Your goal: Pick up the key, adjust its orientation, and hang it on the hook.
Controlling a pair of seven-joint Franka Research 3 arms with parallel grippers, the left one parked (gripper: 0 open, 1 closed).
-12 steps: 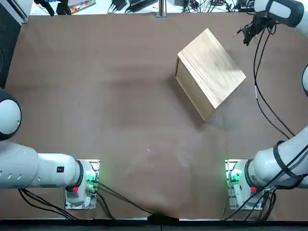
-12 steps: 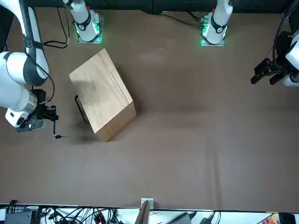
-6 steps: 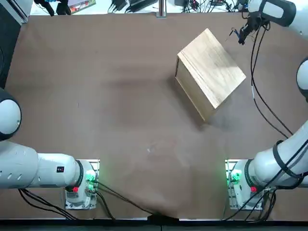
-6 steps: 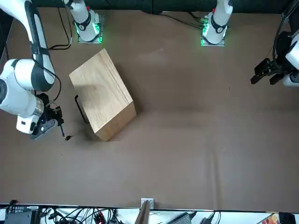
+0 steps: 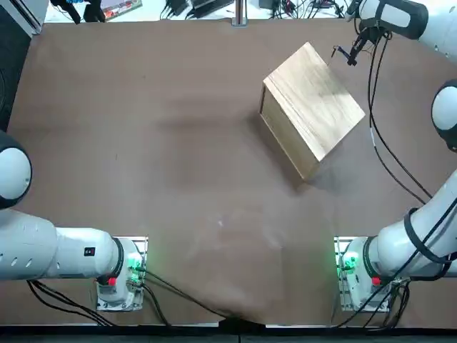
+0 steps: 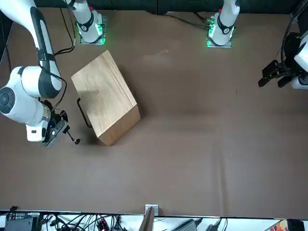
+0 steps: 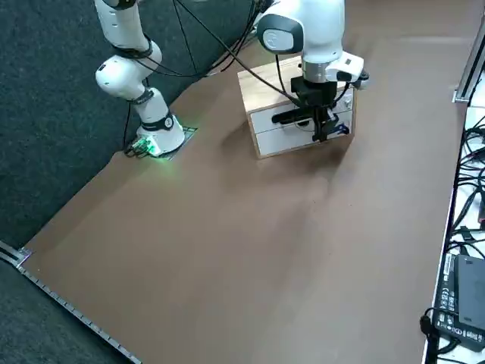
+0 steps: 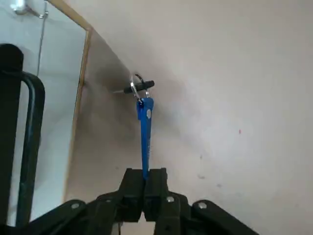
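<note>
My right gripper (image 8: 145,177) is shut on the blade end of a blue key (image 8: 145,131). The key sticks straight out from the fingers, with its metal ring (image 8: 139,85) at the far tip. In the top view the gripper (image 5: 350,57) hangs by the far right corner of the wooden box (image 5: 314,96), the key (image 5: 340,51) pointing toward the box. The box's white face carries a black bar handle (image 8: 27,147) and a small metal hook (image 8: 22,6) higher up. The key ring hangs beside that face, apart from the hook.
The box (image 6: 103,96) lies at an angle on the brown table (image 5: 178,143). Cables and gear (image 7: 462,303) run along the table's far edge. The right arm's own cable (image 5: 378,128) hangs over the table's right side.
The right gripper carried the key leftward in the top view, from beyond the box's corner to right beside it. The key swung round to point at the box.
</note>
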